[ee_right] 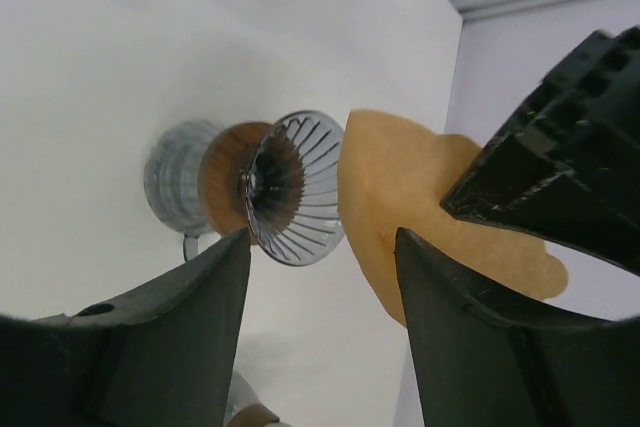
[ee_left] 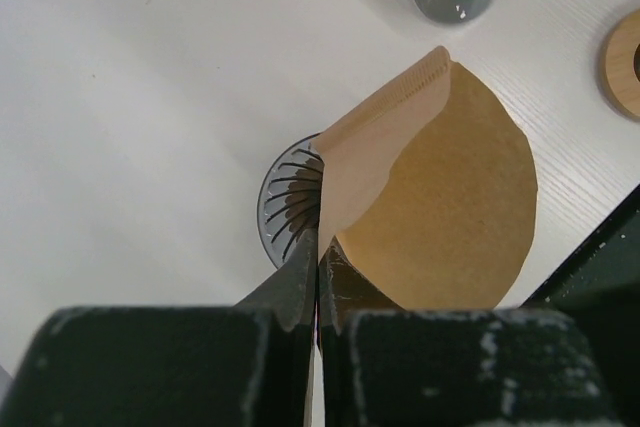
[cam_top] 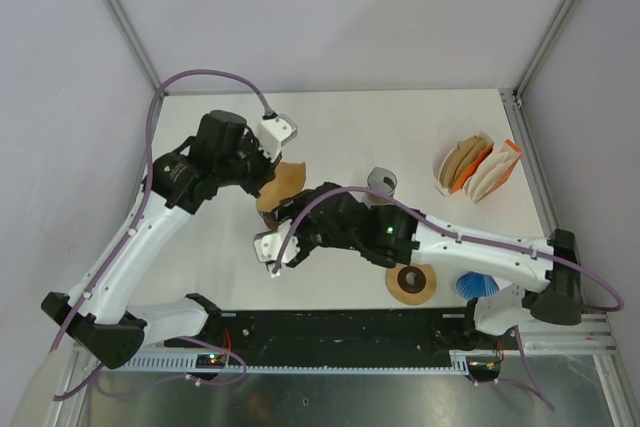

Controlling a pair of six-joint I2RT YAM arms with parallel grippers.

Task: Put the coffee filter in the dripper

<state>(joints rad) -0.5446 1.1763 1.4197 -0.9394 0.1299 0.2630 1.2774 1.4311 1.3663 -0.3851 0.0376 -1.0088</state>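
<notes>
Over on the left, your left gripper point(ee_left: 318, 252) is pinched shut on the coffee filter point(ee_left: 450, 197), both fingers together on its lower corner. The filter is brown paper, fan-shaped with a rounded top edge. A crimped seam runs up one side, and the near flap is peeling open. It's up off the table point(cam_top: 400, 127) and tilted, hanging over the dripper point(ee_left: 285, 202) but not seated in it. Whether the paper touches the rim, you can't tell. The dripper is smoky clear with dark ribs fanning down inside, and a wooden collar sits below the cone. Moving right, your right gripper point(ee_right: 322, 242) has its fingers point(ee_right: 190, 327) spread apart with the filter's edge between them, closing on it. Further right stand a grey vessel point(cam_top: 381, 182), a wooden ring point(cam_top: 412, 284) and a holder of spare filters point(cam_top: 478, 167).
</notes>
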